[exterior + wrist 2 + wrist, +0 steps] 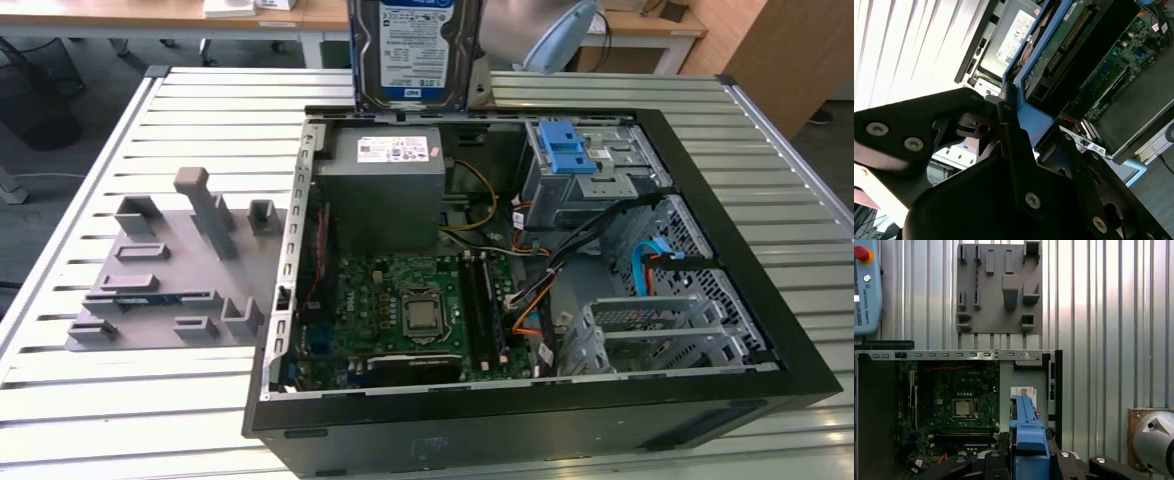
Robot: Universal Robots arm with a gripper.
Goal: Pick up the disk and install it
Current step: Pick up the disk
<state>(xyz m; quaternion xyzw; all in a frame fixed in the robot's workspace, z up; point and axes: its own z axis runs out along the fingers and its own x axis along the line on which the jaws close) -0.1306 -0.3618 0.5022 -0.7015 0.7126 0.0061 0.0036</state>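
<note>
**Disk in grasp, held over open PC: carry/install phase**

Exterior view, L to R. Left-centre of frame: grey fixture plate (167,270) w/ upright pegs, lying on the slatted metal counter (134,420). Centre: open PC case (534,410) on its side. Inside it, grey PSU box (387,190) at upper centre, motherboard (407,310) below that. Top centre of frame: disk (414,45) upright, label facing the cam, hanging over the case's far rim, apart from everything inside. Upper right inside the case: grey drive cage (587,170) w/ blue latch. Lower right: second bare metal cage (654,330).

First wrist view: gripper (1029,462) at bottom centre, fingers (1066,465) narrow, clamped either side of the disk's blue bracket, w/ case and motherboard beyond. Second wrist view shows the same grip, bracket edge between the black fingers, PSU box past it.

Step, my read: pick-up done, disk airborne, install not yet started, since no bay holds it. Next move prob calls for turning the disk from upright to match a cage slot on the right side of the case, lining bracket rails w/ the slot and keeping off the cables near the cage. Which cage is the target: can't tell.
</note>
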